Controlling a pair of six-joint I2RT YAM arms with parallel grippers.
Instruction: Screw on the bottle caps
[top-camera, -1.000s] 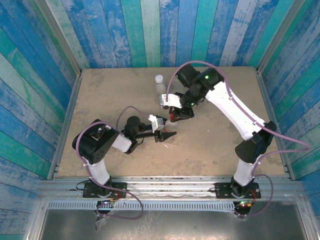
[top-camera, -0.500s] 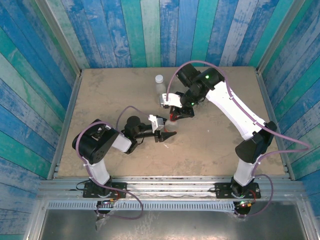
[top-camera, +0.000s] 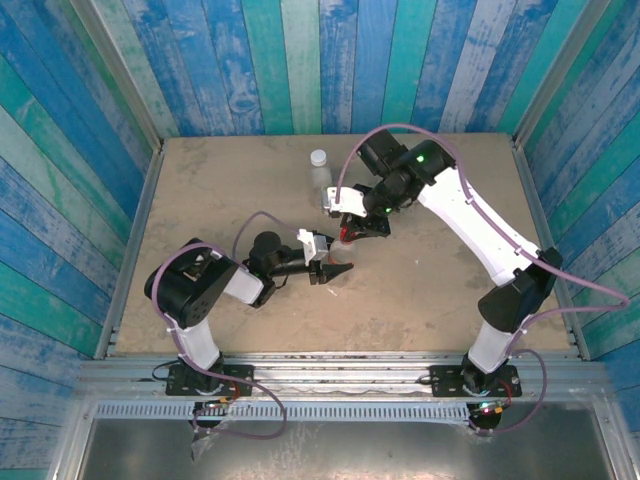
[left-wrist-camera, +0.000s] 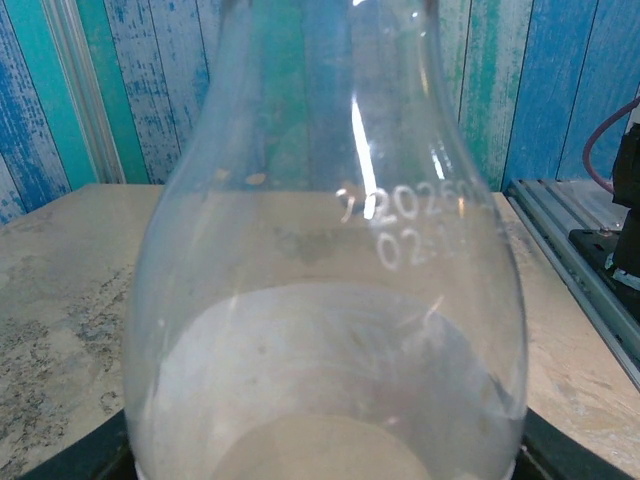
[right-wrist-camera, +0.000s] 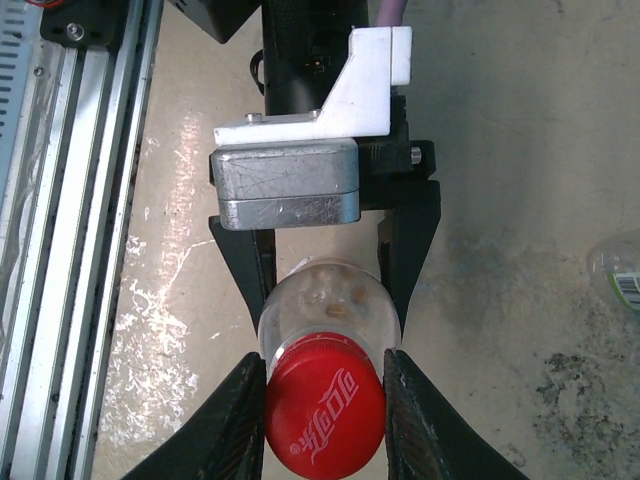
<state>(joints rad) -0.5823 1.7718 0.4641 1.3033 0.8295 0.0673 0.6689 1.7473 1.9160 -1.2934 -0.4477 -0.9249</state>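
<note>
A clear bottle (right-wrist-camera: 328, 300) stands upright at mid-table, and its glassy shoulder (left-wrist-camera: 330, 250) looms close in the left wrist view. My left gripper (top-camera: 336, 268) is around its body, one black finger on each side. A red cap (right-wrist-camera: 325, 405) sits on the bottle's neck. My right gripper (right-wrist-camera: 325, 368) comes down from above and is shut on the red cap, with its fingers (right-wrist-camera: 243, 420) pressed to the cap's sides. From above the cap (top-camera: 346, 236) shows under the right gripper (top-camera: 352, 230). The second bottle (top-camera: 320, 178), with a white cap (top-camera: 319, 157) on it, stands behind.
The green-white labelled bottle (right-wrist-camera: 620, 265) is behind the held one. The aluminium rail (right-wrist-camera: 60, 230) runs along the table's near edge. Blue plank walls (top-camera: 300, 60) close in the back and both sides. Bare table (top-camera: 200, 190) lies to the left.
The right gripper's fingers have closed in on the red cap. The right arm has shifted slightly. The left arm and the bottle have stayed where they were.
</note>
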